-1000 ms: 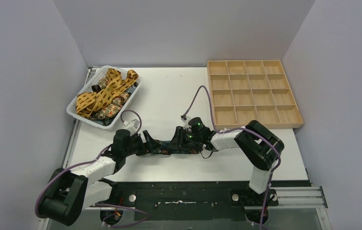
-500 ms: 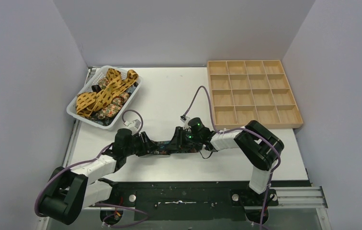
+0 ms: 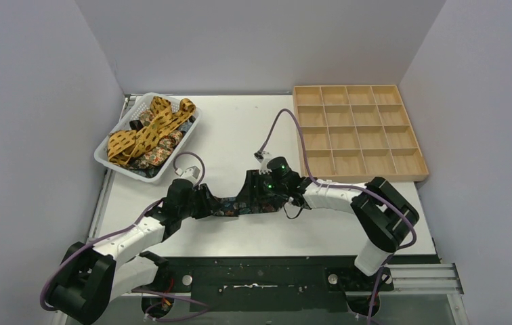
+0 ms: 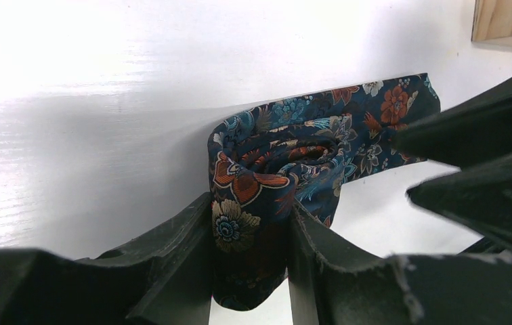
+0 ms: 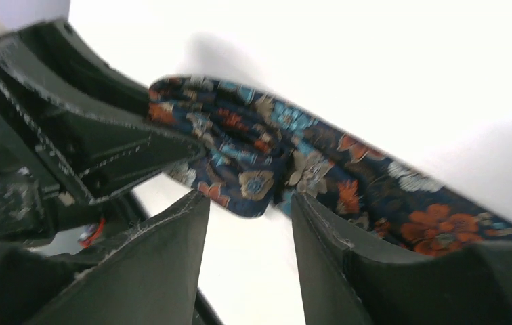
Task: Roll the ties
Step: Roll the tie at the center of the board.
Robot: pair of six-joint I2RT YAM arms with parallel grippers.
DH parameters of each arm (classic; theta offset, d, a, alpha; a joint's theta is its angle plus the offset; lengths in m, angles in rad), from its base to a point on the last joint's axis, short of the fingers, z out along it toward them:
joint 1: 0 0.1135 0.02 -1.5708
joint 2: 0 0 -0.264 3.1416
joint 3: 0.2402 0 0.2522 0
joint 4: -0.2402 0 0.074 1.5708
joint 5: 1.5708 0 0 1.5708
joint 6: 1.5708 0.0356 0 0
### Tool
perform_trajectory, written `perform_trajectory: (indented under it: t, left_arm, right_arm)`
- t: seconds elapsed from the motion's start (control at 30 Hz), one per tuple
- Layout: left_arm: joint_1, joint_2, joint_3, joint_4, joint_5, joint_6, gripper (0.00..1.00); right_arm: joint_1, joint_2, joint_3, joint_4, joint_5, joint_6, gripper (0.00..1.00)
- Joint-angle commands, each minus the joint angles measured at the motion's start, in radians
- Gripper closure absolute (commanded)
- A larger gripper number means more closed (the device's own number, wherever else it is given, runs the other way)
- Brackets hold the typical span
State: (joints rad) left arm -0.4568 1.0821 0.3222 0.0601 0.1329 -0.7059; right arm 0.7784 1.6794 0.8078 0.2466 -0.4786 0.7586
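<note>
Clamping the rolled end of the dark navy floral fabric tie (image 4: 294, 149), the left gripper (image 4: 250, 223) has both fingers pressed on the coil, jaws partly closed. On the right gripper (image 5: 246, 217) the jaws stand apart, tie just past the tips, not pinched. Tie lies on the white table (image 3: 233, 135), mid near edge. Mustard-yellow spotted ties (image 3: 146, 128) heaped in white plastic basket (image 3: 104, 159), far left corner; wooden compartment tray (image 3: 299, 128), far right corner.

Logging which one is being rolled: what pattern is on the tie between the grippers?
The tie is dark navy with orange, blue and cream flowers, clearest in the left wrist view.
</note>
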Motion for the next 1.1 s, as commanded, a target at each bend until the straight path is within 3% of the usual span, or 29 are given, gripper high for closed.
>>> perform_trajectory:
  t: [0.0,0.4,0.87,1.07]
  left_arm:
    - [-0.004,0.01,0.015,0.031,-0.01,-0.035,0.64]
    - [0.027,-0.023,-0.037,0.081,-0.011,-0.129,0.63]
    - [0.053,-0.089,-0.074,0.058,-0.032,-0.173,0.61]
    - [0.06,-0.088,-0.028,-0.025,-0.022,-0.1,0.61]
  right_arm:
    - [-0.019,-0.017,0.094,-0.174,0.21,-0.201,0.55]
    - [-0.019,0.065,0.067,-0.235,0.212,-0.227,0.72]
    - [0.01,0.041,0.003,-0.243,0.212,-0.172,0.75]
    - [0.011,0.031,-0.002,-0.242,0.2,-0.176,0.75]
